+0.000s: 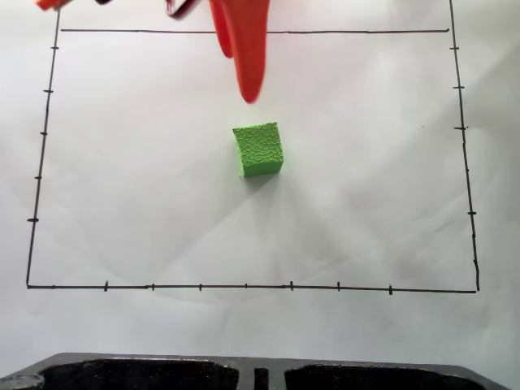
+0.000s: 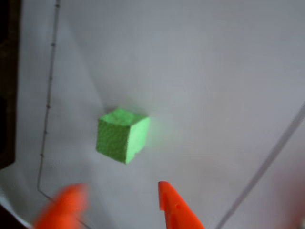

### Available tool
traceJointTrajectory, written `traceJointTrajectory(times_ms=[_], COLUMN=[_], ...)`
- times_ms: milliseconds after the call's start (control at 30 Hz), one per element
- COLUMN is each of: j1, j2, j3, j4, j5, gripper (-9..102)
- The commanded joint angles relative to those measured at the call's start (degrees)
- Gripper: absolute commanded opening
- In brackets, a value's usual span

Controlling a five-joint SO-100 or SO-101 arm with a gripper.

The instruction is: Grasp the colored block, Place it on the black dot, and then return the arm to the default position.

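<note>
The green cube (image 1: 258,149) rests on the white paper near the middle of the drawn rectangle, with nothing touching it. In the wrist view the cube (image 2: 121,136) lies ahead of my gripper (image 2: 116,200), whose two orange fingers stand wide apart with nothing between them. In the fixed view the orange gripper (image 1: 240,77) hangs from the top edge, its pointed tip a short way behind the cube. The black dot is hidden or out of view.
A black pen rectangle with tick marks (image 1: 244,286) frames the paper. A dark, black moulded object (image 1: 138,374) lies along the bottom edge of the fixed view. Black cables and orange arm parts (image 1: 53,4) poke in at the top left.
</note>
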Motion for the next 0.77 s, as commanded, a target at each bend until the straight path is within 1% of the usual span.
traceJointTrajectory(times_ms=[0, 33, 167, 333, 500, 733], j1=[-1.67, -1.93, -3.43, -2.37, -1.58, -1.67], j2=[6.06, 7.47, 12.74, 19.60, 22.50, 25.31], j3=[3.60, 4.57, 9.14, 16.00, 19.78, 21.18], j4=[-1.23, -1.67, -1.67, -3.16, -2.11, -1.93], j5=[-0.09, -0.09, 0.09, 0.35, -0.26, 3.69], gripper=[2, 0, 0, 0, 0, 0])
